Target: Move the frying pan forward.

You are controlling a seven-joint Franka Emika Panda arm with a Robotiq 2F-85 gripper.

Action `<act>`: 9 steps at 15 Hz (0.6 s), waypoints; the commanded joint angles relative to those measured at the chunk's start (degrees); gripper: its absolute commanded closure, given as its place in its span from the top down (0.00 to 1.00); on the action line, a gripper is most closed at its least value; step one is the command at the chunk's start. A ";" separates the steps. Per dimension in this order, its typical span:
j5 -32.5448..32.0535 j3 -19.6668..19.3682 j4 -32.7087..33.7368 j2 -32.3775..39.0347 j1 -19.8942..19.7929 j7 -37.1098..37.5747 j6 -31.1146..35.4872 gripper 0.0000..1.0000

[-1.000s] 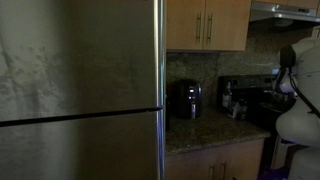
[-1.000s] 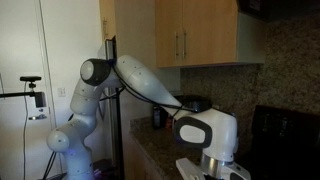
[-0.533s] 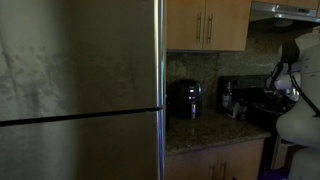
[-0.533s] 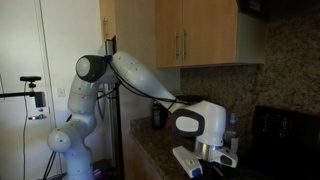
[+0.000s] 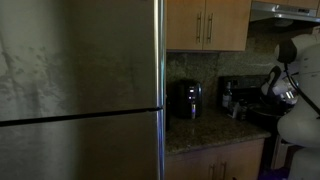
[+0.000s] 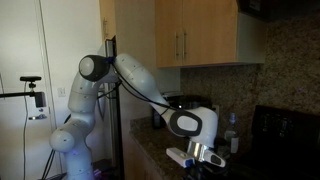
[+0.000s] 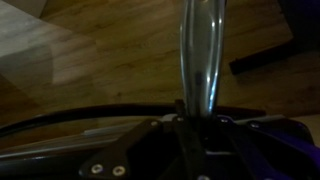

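In the wrist view a shiny metal frying pan handle (image 7: 202,50) runs from my gripper (image 7: 200,118) up to the top of the frame. The jaws appear shut on its near end. A thin black arc (image 7: 90,113) crosses the frame just above the gripper; I cannot tell whether it belongs to the pan. The pan's bowl is out of view. In the fridge-side view the gripper (image 6: 205,156) (image 5: 284,94) hangs at the front of the black stove (image 6: 288,130). The pan itself cannot be made out there.
A steel fridge (image 5: 80,90) fills much of an exterior view. A black appliance (image 5: 186,99) and bottles (image 5: 232,100) stand at the back of the counter (image 5: 210,130). Wooden wall cabinets (image 6: 195,35) hang above. A bottle (image 6: 233,130) stands close to the wrist.
The wrist has moved left in an exterior view. In the fridge-side view the gripper has hardly moved.
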 commanded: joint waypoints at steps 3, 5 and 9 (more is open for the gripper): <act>-8.35 -2.91 -1.67 -0.47 3.96 6.98 -6.56 0.01; -8.49 -3.28 -1.00 0.33 4.05 9.64 -7.49 0.01; -6.91 -3.76 0.54 2.38 4.00 17.16 -7.61 0.01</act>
